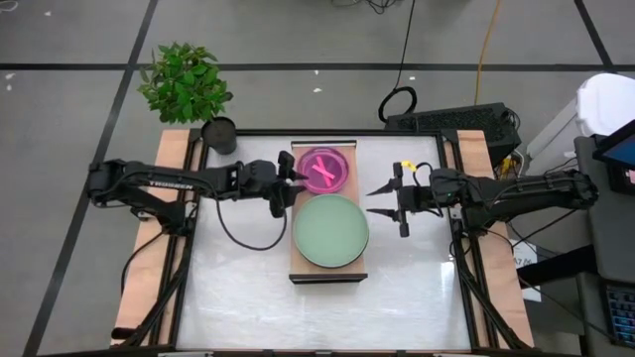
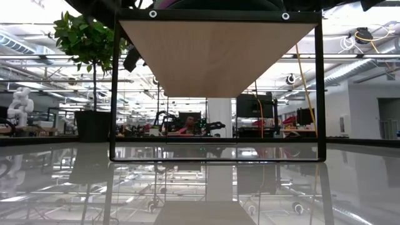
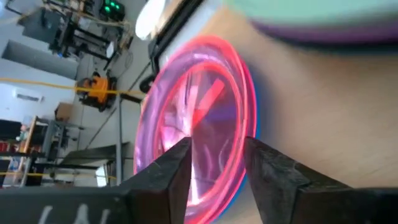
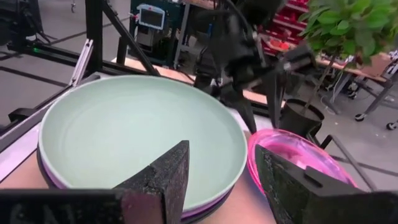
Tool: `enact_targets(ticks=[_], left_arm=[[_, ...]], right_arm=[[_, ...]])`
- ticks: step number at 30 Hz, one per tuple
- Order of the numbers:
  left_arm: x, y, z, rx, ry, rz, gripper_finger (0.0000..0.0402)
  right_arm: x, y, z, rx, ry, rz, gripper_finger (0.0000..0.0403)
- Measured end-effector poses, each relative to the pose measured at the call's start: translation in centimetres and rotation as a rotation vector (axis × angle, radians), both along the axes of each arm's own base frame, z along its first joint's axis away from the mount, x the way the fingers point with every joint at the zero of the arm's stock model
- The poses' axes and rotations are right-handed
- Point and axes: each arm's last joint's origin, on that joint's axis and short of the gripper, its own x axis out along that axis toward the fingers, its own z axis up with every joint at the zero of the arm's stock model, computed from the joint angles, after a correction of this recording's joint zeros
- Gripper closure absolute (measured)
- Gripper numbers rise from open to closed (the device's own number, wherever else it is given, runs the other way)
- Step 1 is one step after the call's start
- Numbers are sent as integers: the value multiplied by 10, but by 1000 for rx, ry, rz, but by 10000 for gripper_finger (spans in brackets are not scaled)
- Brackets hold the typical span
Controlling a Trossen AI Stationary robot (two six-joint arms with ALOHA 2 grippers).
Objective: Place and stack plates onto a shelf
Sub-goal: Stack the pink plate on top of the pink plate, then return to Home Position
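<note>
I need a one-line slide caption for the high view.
Open left gripper beside the pink translucent plate; sage-green plate alongside on the light-wood shelf.

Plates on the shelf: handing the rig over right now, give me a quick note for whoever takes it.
Left gripper: open at the rim of the pink plate, not gripping it.
Right gripper: open, empty, beside the sage-green plate.
The shelf holds two piles: pink plate at the far end, sage-green plate on top of a purple-edged stack at the near end.
Done: no plates show off the shelf.
Left: probably just back both arms away; check that the piles sit square.
</note>
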Motion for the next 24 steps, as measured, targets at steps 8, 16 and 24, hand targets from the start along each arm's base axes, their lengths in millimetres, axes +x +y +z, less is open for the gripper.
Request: enact_targets(ticks=[8, 16, 24], left_arm=[[-9, -11, 9, -7, -14, 68, 238], [-32, -25, 25, -219, -73, 155, 238], [-56, -32, 36, -573, -153, 341, 238]], right_arm=[[-1, 0, -5, 6, 50, -1, 239], [-1, 0, -4, -2, 47, 1, 239], [-1, 0, -4, -5, 45, 2, 240]])
